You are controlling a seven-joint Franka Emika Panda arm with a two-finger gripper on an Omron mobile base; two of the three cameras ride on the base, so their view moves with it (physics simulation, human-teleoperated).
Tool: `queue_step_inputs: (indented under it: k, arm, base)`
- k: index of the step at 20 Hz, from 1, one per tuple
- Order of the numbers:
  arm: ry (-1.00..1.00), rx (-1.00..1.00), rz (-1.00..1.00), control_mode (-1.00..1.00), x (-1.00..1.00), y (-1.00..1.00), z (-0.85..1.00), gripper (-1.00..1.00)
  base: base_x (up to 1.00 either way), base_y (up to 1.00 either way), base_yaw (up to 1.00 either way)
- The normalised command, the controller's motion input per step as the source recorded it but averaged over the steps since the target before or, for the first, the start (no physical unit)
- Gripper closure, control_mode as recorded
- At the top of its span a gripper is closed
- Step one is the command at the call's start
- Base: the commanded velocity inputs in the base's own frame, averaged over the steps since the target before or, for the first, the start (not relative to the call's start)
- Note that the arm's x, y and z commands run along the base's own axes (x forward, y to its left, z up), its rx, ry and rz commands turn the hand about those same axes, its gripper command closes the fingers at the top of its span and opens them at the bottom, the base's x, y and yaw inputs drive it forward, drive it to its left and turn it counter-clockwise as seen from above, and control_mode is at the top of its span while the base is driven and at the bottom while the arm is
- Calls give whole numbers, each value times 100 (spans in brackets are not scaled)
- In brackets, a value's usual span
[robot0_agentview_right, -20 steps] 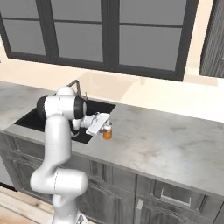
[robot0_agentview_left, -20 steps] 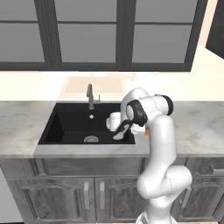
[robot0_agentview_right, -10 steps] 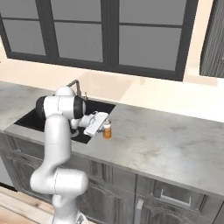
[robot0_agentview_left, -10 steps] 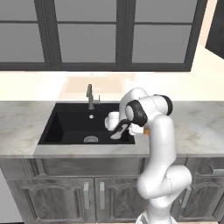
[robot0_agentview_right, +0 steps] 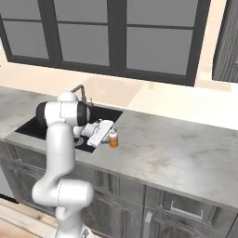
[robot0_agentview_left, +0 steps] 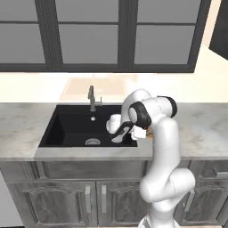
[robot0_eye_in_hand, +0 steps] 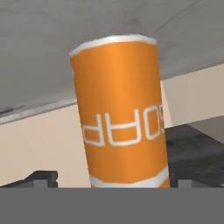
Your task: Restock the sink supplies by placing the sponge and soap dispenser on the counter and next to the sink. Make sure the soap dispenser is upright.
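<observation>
The orange soap dispenser (robot0_agentview_right: 113, 138) with a white cap stands upright on the marbled counter (robot0_agentview_right: 176, 153), just right of the black sink (robot0_agentview_right: 42, 125). In the hand view, the soap dispenser (robot0_eye_in_hand: 120, 113) looms close, and its lettering reads upside down because the hand is rolled. My gripper (robot0_agentview_right: 108, 136) reaches sideways at it and is open. One dark fingertip (robot0_eye_in_hand: 43, 177) stands clear on one side of the bottle, the other fingertip (robot0_eye_in_hand: 184, 181) close beside it. The sponge is out of view.
The sink (robot0_agentview_left: 71, 129) has a round drain (robot0_agentview_left: 92, 142) and a slim grey faucet (robot0_agentview_left: 92, 98) at its back. The counter (robot0_agentview_left: 205, 124) runs on to the right. Dark-framed glass-door cabinets hang above, and dark cabinets below.
The jaws have gone from shut on the soap dispenser to wide apart. The dispenser stays standing on the counter, and the arm has hardly moved.
</observation>
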Motion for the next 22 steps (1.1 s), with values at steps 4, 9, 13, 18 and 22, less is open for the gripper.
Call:
queue_step_inputs:
  k: [4, 9, 13, 18, 22]
  arm:
    - [-7, 0, 0, -100, -33, 4, 30, -100]
    - [-11, 0, 0, -100, -18, 24, 38, -100]
    - [-15, 0, 0, -100, 0, 31, 32, -100]
    - [-25, 0, 0, -100, -34, 31, 45, -100]
    - [-18, 0, 0, -100, -14, 31, 19, -100]
  base:
    - [0, 0, 0]
    - [0, 0, 0]
    - [0, 0, 0]
    - [0, 0, 0]
    - [0, 0, 0]
